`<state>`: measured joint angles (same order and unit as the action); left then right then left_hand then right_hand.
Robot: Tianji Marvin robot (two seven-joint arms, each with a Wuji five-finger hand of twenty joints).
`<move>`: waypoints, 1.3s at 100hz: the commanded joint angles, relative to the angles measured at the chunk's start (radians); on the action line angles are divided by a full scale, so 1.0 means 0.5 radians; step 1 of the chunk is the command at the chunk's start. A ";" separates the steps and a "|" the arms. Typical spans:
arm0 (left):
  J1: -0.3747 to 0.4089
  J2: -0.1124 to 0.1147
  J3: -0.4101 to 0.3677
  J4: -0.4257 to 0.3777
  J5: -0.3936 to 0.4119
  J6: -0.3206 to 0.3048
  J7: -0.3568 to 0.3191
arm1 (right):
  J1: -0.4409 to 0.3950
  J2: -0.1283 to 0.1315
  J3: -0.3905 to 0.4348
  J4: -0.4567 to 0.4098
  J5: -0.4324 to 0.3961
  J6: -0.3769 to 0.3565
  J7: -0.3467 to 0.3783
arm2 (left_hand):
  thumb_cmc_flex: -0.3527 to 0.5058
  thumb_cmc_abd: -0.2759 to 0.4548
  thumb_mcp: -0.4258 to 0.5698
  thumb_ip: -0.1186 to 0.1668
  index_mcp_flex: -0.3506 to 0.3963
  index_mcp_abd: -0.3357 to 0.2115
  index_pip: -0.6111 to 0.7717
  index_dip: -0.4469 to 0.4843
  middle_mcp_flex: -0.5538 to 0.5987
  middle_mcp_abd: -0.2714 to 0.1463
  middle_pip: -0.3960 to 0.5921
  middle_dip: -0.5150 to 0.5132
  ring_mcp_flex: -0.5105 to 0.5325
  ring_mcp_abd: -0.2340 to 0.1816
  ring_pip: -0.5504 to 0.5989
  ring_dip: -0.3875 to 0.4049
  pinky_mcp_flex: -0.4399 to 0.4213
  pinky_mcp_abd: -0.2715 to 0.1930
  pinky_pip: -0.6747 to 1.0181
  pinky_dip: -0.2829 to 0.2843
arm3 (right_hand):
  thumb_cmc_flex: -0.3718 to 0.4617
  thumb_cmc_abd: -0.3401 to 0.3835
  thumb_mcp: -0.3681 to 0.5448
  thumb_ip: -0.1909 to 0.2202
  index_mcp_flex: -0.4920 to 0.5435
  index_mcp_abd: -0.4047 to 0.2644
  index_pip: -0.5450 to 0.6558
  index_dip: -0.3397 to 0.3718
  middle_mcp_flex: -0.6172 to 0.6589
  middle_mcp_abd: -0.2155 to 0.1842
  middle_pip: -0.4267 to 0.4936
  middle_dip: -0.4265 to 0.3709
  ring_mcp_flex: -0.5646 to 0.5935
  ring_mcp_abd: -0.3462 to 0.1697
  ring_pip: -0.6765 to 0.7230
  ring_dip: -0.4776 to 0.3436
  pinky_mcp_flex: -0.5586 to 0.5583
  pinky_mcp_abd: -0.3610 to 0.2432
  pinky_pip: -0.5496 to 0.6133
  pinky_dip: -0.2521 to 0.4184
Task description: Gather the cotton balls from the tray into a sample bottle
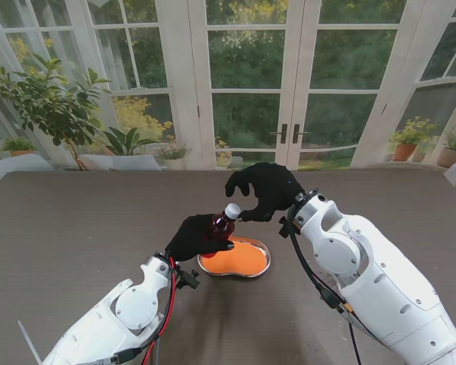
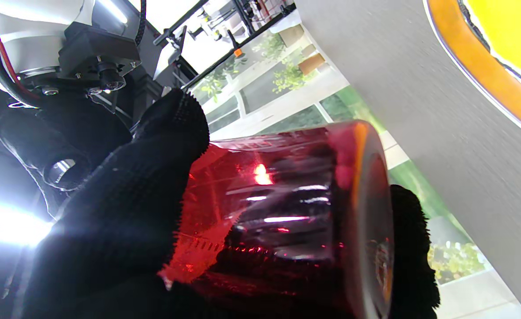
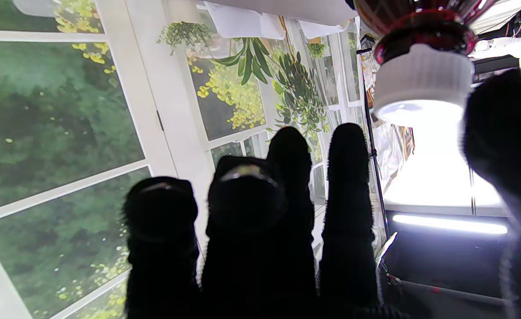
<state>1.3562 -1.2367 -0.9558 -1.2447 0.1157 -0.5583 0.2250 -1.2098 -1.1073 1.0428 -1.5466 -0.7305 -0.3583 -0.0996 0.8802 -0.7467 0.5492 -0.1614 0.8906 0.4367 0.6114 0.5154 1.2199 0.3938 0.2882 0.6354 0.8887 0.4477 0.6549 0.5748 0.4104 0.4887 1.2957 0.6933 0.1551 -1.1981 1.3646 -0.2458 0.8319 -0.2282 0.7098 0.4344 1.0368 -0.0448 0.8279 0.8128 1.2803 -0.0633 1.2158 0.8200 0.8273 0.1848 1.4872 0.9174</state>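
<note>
White arm shells [image 1: 380, 281], black knit gloves [image 1: 266, 190], red cable [image 1: 169, 293]

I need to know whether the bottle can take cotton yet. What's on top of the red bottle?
A white ribbed cap sits on the red bottle, which the left hand holds. The right hand reaches to the cap; whether its fingers grip it is unclear. The bottle's contents are hidden.

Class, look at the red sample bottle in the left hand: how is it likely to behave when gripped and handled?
The red bottle looks like rigid, glossy clear plastic, so it probably keeps its shape but may slip in the gloved left hand. Nothing is visible inside it, so it is likely light. Its round body would probably roll if laid down near the tray.
</note>
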 commanded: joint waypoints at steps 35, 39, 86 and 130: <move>0.000 -0.008 0.002 -0.009 -0.004 0.000 -0.032 | 0.003 -0.011 -0.010 -0.002 0.021 -0.026 0.054 | 0.336 0.446 0.585 -0.058 0.338 -0.584 0.260 -0.001 0.173 -0.247 0.058 -0.024 -0.001 -0.032 0.016 0.014 -0.030 -0.071 0.078 0.036 | 0.140 -0.115 0.150 -0.026 0.197 -0.054 0.071 -0.028 0.141 -0.051 0.026 0.038 0.081 -0.062 0.168 0.061 0.056 -0.024 0.092 -0.026; -0.001 -0.008 0.003 -0.008 -0.004 -0.001 -0.032 | 0.004 -0.010 -0.012 -0.002 0.023 -0.029 0.058 | 0.335 0.446 0.584 -0.058 0.335 -0.583 0.258 -0.002 0.172 -0.246 0.058 -0.024 -0.002 -0.032 0.015 0.014 -0.030 -0.071 0.078 0.036 | 0.142 -0.113 0.152 -0.025 0.200 -0.055 0.071 -0.027 0.145 -0.055 0.024 0.038 0.082 -0.066 0.170 0.061 0.056 -0.023 0.093 -0.026; -0.004 -0.010 0.009 -0.003 -0.006 -0.007 -0.032 | 0.013 -0.014 -0.032 0.010 0.036 -0.031 0.054 | 0.332 0.445 0.585 -0.060 0.335 -0.584 0.259 -0.002 0.172 -0.246 0.058 -0.024 -0.001 -0.030 0.014 0.014 -0.029 -0.070 0.078 0.037 | 0.239 -0.073 0.159 -0.006 0.327 -0.026 0.131 0.010 0.248 -0.068 0.020 0.049 0.082 -0.060 0.253 0.081 0.091 -0.016 0.110 -0.034; -0.010 -0.009 0.015 0.000 -0.008 -0.009 -0.040 | 0.021 -0.011 -0.040 0.001 0.057 -0.030 0.090 | 0.332 0.444 0.585 -0.061 0.334 -0.584 0.260 -0.002 0.171 -0.246 0.058 -0.024 -0.002 -0.035 0.015 0.015 -0.030 -0.072 0.077 0.037 | 0.298 -0.067 0.108 -0.367 0.372 -0.030 0.383 -0.261 0.333 -0.075 0.017 0.063 0.079 -0.048 0.323 0.097 0.105 -0.008 0.124 -0.039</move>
<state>1.3521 -1.2370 -0.9486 -1.2414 0.1154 -0.5611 0.2252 -1.1983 -1.1105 1.0272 -1.5402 -0.7015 -0.3716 -0.0724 0.8802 -0.7467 0.5492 -0.1650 0.8906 0.4368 0.6116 0.5154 1.2199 0.3938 0.2882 0.6354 0.8887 0.4478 0.6549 0.5748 0.4104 0.4890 1.2957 0.6933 0.2811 -1.2087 1.3746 -0.3914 0.9927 -0.2260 0.8433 0.3248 1.1693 -0.0581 0.8264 0.8272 1.2803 -0.0650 1.3341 0.8462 0.8661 0.1847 1.4942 0.9051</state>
